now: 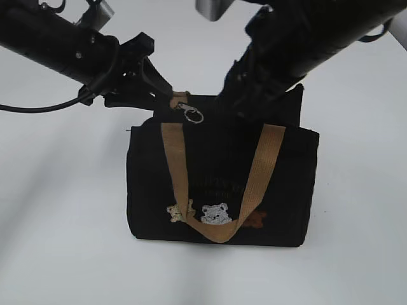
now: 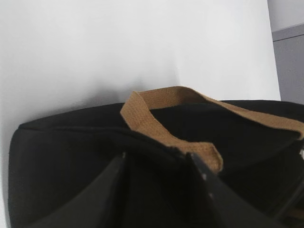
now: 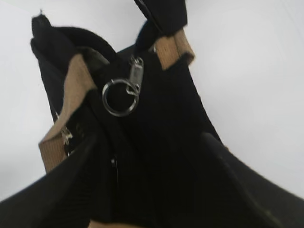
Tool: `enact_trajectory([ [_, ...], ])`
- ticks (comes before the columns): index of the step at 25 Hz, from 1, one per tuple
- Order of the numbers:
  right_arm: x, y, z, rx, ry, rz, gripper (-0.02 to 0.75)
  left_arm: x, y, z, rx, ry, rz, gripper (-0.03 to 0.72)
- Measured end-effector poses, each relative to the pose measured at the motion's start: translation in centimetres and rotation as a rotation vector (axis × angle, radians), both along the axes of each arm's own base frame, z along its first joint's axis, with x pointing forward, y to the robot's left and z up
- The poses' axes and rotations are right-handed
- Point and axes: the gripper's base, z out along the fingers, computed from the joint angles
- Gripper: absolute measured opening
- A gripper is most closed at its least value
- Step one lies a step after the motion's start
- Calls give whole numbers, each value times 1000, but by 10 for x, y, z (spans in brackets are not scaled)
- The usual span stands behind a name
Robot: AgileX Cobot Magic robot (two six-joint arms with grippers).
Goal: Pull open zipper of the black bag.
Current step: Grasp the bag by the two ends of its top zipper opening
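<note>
A white table [image 1: 57,210] carries the black bag [image 1: 152,190], which stands upright at centre with its bear-embroidered front toward the exterior camera. Two black arms slant down onto its top edge from the upper corners. The right gripper [image 1: 254,105] presses onto the top of the bag right of centre; in its wrist view the fingers [image 3: 71,175] stand well apart, straddling the dark fabric, though whether they pinch it cannot be told. The left gripper [image 1: 166,91] reaches the bag's upper left corner, its tips at the tan strap end there; its wrist view shows the jaws partly apart over black cloth and webbing, and whether they have hold of anything is not clear. One tan handle [image 1: 219,190] hangs in a loop down the front. The zipper [image 3: 124,92] pull, a silver clasp and ring, dangles at the top edge just right of the left gripper's tips.
</note>
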Motion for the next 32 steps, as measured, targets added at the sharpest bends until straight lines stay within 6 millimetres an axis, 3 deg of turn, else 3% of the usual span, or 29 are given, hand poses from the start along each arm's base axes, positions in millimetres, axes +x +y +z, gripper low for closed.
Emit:
enact_trajectory([
  [6,12,34,-22,-23,-44,93,448,-1,-5,1,23,-30,-17,30],
  [15,17,49,-41,-80,-80,181,386,0,-5,2,29,-39,-30,23],
  [21,20,48,-41,-122,-136,200,223,0,-5,2,29,-38,-32,23],
  [26,20,45,-43,-169,-136,221,20,0,-5,2,29,-39,-33,23],
  [32,14,40,-35,-176,-118,212,-1,-1,-5,2,29,-37,-37,23],
])
